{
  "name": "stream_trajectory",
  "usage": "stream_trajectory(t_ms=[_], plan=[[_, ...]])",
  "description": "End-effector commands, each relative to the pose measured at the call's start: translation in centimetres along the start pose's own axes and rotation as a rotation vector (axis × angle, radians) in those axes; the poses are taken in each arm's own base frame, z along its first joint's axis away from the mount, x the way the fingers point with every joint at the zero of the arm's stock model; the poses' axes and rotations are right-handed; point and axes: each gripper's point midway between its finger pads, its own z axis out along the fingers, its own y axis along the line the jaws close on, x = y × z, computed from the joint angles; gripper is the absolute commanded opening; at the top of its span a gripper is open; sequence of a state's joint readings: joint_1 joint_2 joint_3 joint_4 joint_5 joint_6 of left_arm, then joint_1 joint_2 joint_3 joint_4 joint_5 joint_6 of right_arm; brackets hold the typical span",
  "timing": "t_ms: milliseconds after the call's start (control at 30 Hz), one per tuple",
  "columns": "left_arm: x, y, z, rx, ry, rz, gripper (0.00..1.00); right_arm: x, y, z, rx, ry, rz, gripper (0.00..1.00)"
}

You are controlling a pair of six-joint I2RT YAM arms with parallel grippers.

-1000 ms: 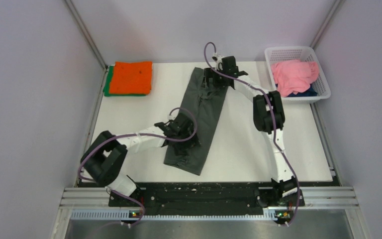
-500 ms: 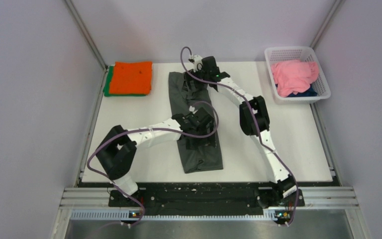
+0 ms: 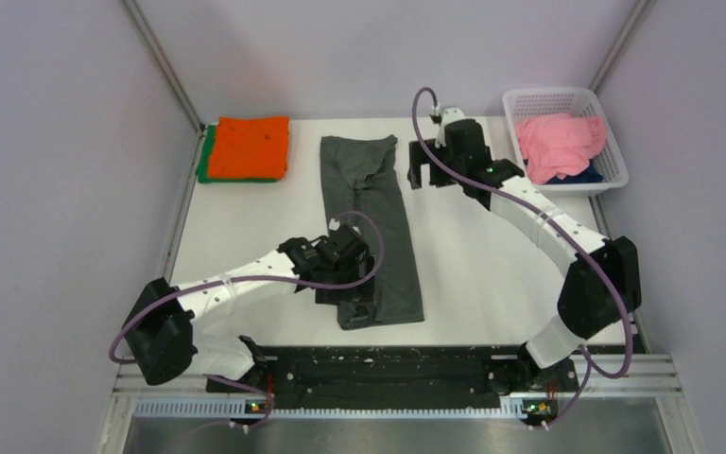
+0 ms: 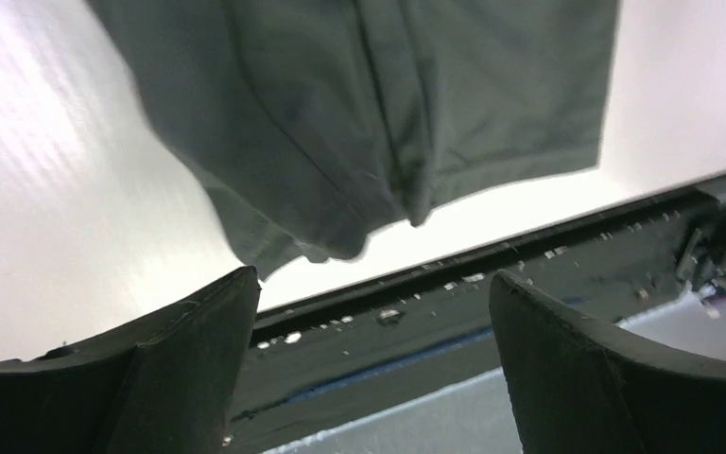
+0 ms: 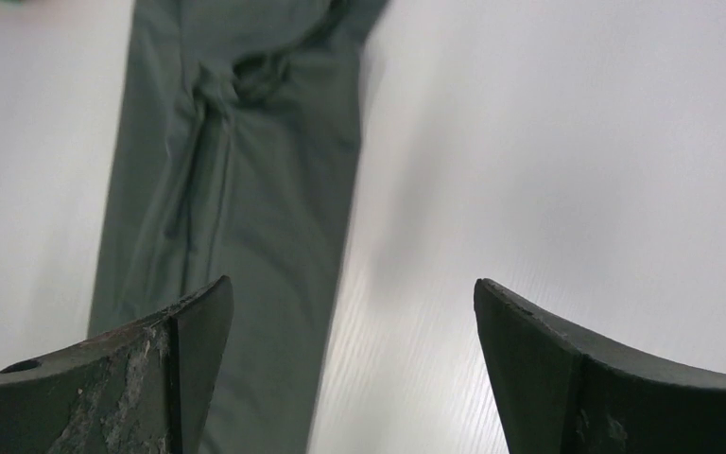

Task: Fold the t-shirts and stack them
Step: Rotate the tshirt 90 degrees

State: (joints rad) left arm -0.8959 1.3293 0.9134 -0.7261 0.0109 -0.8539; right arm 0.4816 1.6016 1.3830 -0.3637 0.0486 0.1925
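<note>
A dark grey t-shirt [image 3: 371,227] lies flat, folded into a long narrow strip that runs from the far side of the table to its near edge. My left gripper [image 3: 345,291] hovers open over the strip's near left corner with nothing between its fingers. In the left wrist view the shirt's hem [image 4: 388,113] lies just beyond that gripper [image 4: 373,359]. My right gripper [image 3: 423,173] stands open just right of the strip's far end, clear of the cloth. The right wrist view shows the strip [image 5: 236,189] left of that gripper [image 5: 350,369]. An orange t-shirt [image 3: 253,145] lies folded on a green one [image 3: 206,159] at the far left.
A white lattice basket [image 3: 605,128] stands at the far right corner with a pink t-shirt [image 3: 558,140] and a navy one [image 3: 581,174] crumpled inside. The black rail [image 3: 388,364] runs along the table's near edge. Walls close in on both sides.
The grey strip swung from a diagonal to nearly straight. Both grippers came off it: the right one moved away to the right, the left one drew back to the near end.
</note>
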Motion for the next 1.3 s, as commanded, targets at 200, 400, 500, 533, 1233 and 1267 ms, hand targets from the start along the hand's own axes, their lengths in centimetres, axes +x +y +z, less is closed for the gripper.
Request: stream_trajectory(t_ms=[200, 400, 500, 533, 1233, 1267], plan=[[-0.7, -5.5, 0.5, 0.234, 0.005, 0.04, 0.97, 9.9, 1.5, -3.8, -0.13, 0.131, 0.174, 0.94], [-0.7, -6.3, 1.2, 0.232, 0.002, 0.041, 0.95, 14.6, 1.7, -5.9, -0.158, 0.208, 0.253, 0.93], [-0.5, -6.5, 1.4, 0.199, -0.007, 0.065, 0.96, 17.1, 2.1, -6.4, -0.192, 0.262, 0.281, 0.92], [-0.3, -6.7, 1.9, 0.193, 0.005, 0.071, 0.96, 17.7, 2.2, -6.5, -0.199, 0.271, 0.289, 0.92], [2.6, -4.1, -4.2, 0.213, -0.199, 0.005, 0.99, 23.5, 4.3, -10.8, -0.343, 0.404, 0.35, 0.89], [2.6, -2.5, -3.8, 0.163, -0.212, -0.049, 0.99, 23.7, 4.3, -10.9, -0.342, 0.409, 0.356, 0.88]])
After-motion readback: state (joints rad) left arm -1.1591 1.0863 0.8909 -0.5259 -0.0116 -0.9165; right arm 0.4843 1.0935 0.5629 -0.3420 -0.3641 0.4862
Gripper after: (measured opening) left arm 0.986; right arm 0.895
